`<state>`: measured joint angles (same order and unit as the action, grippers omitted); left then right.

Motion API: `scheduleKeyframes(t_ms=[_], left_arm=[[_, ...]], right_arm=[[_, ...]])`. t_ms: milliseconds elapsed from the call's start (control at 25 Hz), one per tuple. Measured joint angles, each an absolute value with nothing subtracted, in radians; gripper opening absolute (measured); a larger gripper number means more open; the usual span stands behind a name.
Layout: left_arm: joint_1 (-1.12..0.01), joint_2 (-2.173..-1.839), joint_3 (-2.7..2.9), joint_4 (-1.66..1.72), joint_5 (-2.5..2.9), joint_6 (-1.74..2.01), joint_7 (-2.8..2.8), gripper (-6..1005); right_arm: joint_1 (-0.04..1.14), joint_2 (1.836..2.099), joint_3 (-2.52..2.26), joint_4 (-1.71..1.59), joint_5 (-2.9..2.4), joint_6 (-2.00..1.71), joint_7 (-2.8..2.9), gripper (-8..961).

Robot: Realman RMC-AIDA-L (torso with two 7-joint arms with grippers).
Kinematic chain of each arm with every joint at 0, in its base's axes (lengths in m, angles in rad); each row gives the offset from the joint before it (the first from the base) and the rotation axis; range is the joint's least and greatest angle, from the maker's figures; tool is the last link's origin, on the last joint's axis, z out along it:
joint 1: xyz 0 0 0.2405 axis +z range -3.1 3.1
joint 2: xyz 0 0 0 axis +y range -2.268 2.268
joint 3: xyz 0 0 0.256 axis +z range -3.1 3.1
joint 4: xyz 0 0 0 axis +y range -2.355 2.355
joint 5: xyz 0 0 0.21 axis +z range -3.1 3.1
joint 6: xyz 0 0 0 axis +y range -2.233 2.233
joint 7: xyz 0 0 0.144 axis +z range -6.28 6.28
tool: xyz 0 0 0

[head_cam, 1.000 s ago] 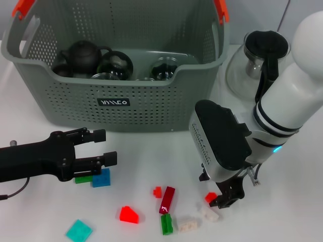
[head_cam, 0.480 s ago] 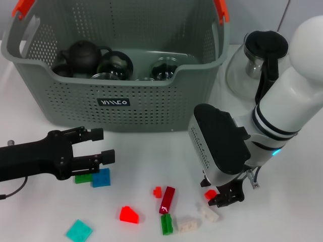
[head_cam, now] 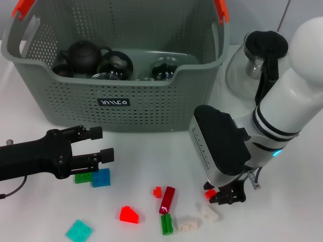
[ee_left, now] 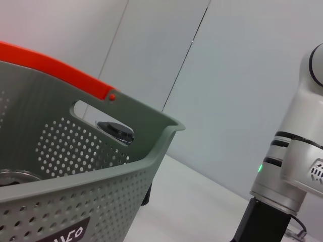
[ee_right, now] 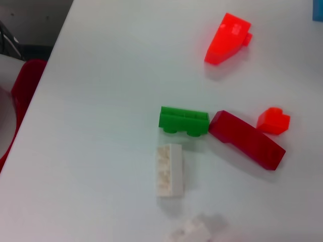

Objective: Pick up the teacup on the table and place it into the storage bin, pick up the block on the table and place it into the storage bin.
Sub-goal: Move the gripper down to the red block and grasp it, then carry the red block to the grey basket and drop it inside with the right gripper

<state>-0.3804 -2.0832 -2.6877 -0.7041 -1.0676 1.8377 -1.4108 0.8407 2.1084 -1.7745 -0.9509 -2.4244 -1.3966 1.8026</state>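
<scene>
Hanging low over the white surface (head_cam: 146, 146), the right end effector (head_cam: 225, 195) is closing around a small red block (head_cam: 210, 193), right next to a white block (head_cam: 210, 214). The storage bin (head_cam: 121, 103) sits well behind it with a black teapot (head_cam: 83, 54) and glass cups inside. The left end effector (head_cam: 100, 145) has its fingers spread wide above a blue block (head_cam: 101, 178).

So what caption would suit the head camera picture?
Right gripper closing on a small red block among scattered blocks; left gripper open before the storage bin.
</scene>
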Motion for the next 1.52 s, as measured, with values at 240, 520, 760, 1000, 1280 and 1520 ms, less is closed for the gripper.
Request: scheduleKeyframes(t_ms=[240,520,760,1000,1280,1520], left_arm=[[-0.38,-2.083,-2.687,-0.704,-1.068,1.838,-1.41,797],[-0.38,-2.083,-2.688,-0.704,-1.068,1.838,-1.41,798],[-0.38,-2.081,-2.688,-0.704,-1.068,1.852,-1.411,798],[-0.38,-2.071,-2.688,-0.714,-1.068,1.916,-1.414,797],[-0.38,-2.057,-2.686,-0.716,-1.062,1.943,-1.411,797],[-0.38,-2.045,-2.685,-0.705,-1.06,1.94,-1.416,801]], right_arm=[[0.845,2.107,-1.778,-0.949,-2.443,-1.401,1.809,194],[0.845,2.105,-1.769,-0.953,-2.444,-1.42,1.818,124],[0.841,2.103,-1.754,-0.974,-2.443,-1.43,1.833,125],[0.828,2.103,-1.669,-1.069,-2.426,-1.484,1.868,126],[0.842,2.1,-1.513,-1.182,-2.292,-1.539,1.967,127],[0.888,2.101,-1.394,-1.228,-2.218,-1.515,2.052,128]])
